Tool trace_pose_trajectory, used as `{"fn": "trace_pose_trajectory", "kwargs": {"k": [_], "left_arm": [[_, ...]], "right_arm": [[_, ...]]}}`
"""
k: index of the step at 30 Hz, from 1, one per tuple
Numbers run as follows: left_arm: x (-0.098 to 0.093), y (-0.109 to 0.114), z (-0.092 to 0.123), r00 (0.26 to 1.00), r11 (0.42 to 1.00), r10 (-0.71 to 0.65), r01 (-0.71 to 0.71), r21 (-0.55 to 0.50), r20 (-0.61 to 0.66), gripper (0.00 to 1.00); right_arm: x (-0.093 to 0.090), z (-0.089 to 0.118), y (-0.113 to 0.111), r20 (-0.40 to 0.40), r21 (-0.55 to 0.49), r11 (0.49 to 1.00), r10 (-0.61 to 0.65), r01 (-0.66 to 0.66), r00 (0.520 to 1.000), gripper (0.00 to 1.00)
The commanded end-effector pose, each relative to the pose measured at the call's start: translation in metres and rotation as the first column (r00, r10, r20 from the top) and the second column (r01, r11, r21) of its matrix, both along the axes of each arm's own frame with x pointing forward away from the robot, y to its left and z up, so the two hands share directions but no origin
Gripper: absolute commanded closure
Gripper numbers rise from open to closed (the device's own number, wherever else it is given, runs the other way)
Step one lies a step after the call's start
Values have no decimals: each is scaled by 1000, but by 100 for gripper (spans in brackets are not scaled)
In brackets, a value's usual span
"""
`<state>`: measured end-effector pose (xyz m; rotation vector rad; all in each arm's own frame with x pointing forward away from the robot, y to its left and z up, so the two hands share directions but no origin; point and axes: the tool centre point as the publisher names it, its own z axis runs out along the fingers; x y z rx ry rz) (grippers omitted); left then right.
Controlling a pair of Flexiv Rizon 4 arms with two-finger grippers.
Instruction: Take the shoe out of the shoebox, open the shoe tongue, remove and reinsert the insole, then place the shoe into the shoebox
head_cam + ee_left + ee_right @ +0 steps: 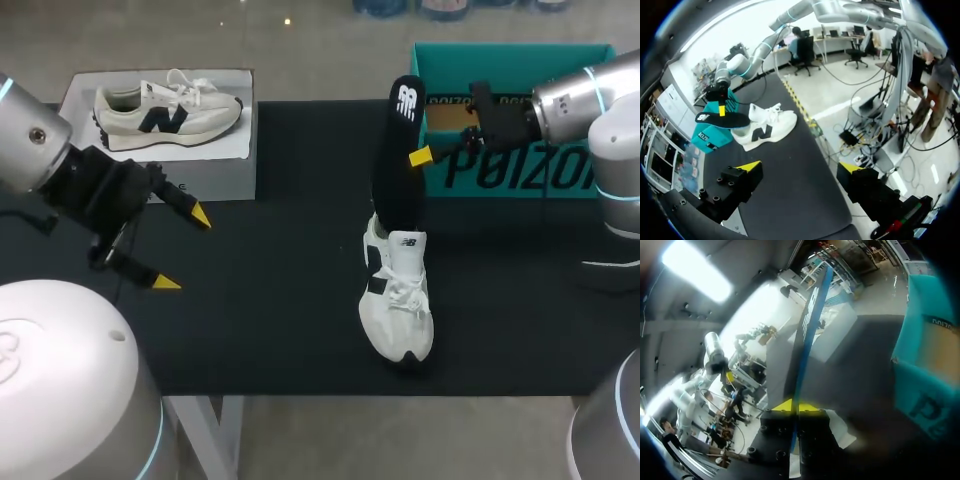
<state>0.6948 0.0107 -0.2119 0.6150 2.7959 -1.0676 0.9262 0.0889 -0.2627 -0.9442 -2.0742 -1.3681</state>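
Honestly, the weak spot I see is the shoe (398, 305) itself: nothing holds it, so if the insole (398, 150) is pushed down or pulled at an angle, the shoe could slide or roll onto its side, and the long insole could buckle or twist out of a thin edge pinch. My right gripper (797, 407) is clamped on the insole's edge, both yellow tips pressing it from either side, with the insole tilted well over and its lower end at the shoe's heel opening — I cannot tell whether it is inside or only touching. The shoe sits near the middle of the tabletop (270, 300), toe toward the near edge, below and just left of that gripper; the teal shoebox (520, 165) stands at the far right corner. My left gripper (182, 250) hangs wide apart over the left edge — well away from the shoe.
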Motion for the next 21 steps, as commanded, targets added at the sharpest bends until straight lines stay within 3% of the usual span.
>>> {"fn": "trace_pose_trajectory", "kwargs": {"k": [1, 12, 21], "left_arm": [[-1, 1, 0, 1000, 1000, 0, 0, 2, 1, 0], [-1, 1, 0, 1000, 1000, 0, 0, 2, 1, 0], [-1, 1, 0, 1000, 1000, 0, 0, 2, 1, 0]], "right_arm": [[17, 12, 6, 9, -27, 1000, 13, -12, 1000, 100], [45, 21, 7, 45, -69, 998, 8, -5, 999, 100], [40, 18, 5, 37, -65, 998, 1, 1, 999, 100]]}}
